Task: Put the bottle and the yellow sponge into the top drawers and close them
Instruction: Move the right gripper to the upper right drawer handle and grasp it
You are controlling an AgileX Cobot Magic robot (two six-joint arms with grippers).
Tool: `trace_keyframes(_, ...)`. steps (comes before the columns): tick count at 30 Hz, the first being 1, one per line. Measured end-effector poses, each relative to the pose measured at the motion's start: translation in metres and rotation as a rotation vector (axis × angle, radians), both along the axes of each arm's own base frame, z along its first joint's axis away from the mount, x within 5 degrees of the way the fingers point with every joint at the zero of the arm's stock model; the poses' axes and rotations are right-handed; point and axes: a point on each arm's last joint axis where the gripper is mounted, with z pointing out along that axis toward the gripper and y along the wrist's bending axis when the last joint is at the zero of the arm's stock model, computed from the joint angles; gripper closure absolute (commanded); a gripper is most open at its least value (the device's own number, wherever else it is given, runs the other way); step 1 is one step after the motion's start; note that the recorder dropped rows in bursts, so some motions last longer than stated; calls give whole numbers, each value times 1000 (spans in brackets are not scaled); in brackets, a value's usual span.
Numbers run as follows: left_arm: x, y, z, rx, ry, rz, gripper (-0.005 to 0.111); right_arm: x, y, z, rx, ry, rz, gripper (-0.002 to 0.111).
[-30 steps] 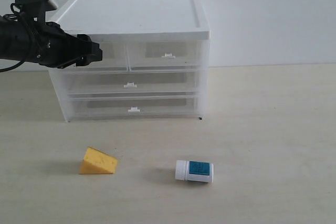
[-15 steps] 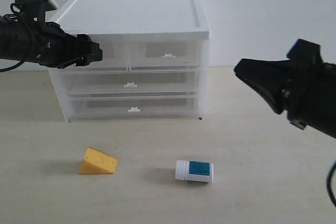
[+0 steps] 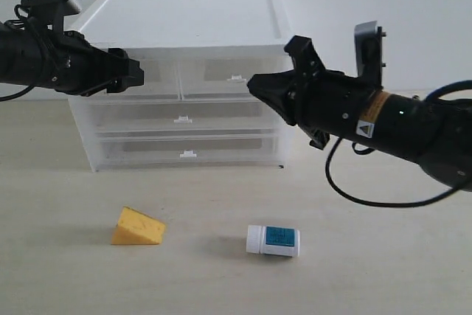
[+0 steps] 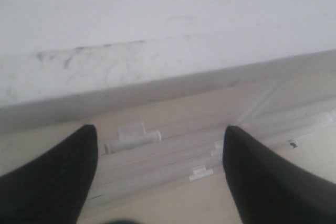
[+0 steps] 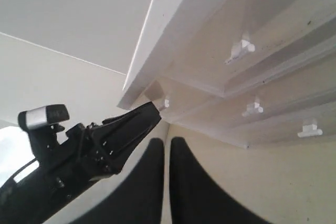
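Observation:
The yellow sponge and the bottle lie on the table in front of the cabinet, the bottle on its side. Both top drawers are pushed in. My left gripper hovers in front of the top left drawer. In the left wrist view this gripper is open, and the drawer's white tab handle shows between its fingers. My right gripper is shut on nothing, its tip just right of the top right drawer's handle. In the right wrist view its fingers are pressed close together.
The white cabinet stands against the back wall, with two full-width drawers under the top pair, both pushed in. The left arm shows in the right wrist view. Bare tabletop lies around the sponge and the bottle.
The right arm has come in from the right edge and reached leftward to the top right drawer's front. The left arm, sponge and bottle have not moved.

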Motion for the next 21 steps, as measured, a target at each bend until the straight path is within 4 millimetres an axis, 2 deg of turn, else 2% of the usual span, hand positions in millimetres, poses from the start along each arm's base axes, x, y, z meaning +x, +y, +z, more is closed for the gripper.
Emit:
trace_keyframes(3,0,0,0,1,0,-1,43,16,9,-4,18,40,11,107)
trace_keyframes(5,0,0,0,4,-1,-2,43,24,14,-6,38,64,14,101)
trace_keyframes(7,0,0,0,10,-3,-4,43,31,16,-14,45,97,12,87)
trace_keyframes(10,0,1,0,14,-5,-3,43,37,19,-28,45,138,13,55)
trace_keyframes(12,0,1,0,17,-6,-4,43,38,19,-35,44,161,11,44)
trace_keyframes(15,0,1,0,18,-6,-5,43,40,19,-39,50,181,-5,54)
trace_keyframes(18,0,1,0,20,-7,-6,43,43,18,-37,62,172,-31,72)
trace_keyframes(19,0,1,0,20,-7,-6,43,44,17,-36,66,161,-51,72)
trace_keyframes(21,0,1,0,20,-7,-6,43,47,16,-34,69,153,-73,66)
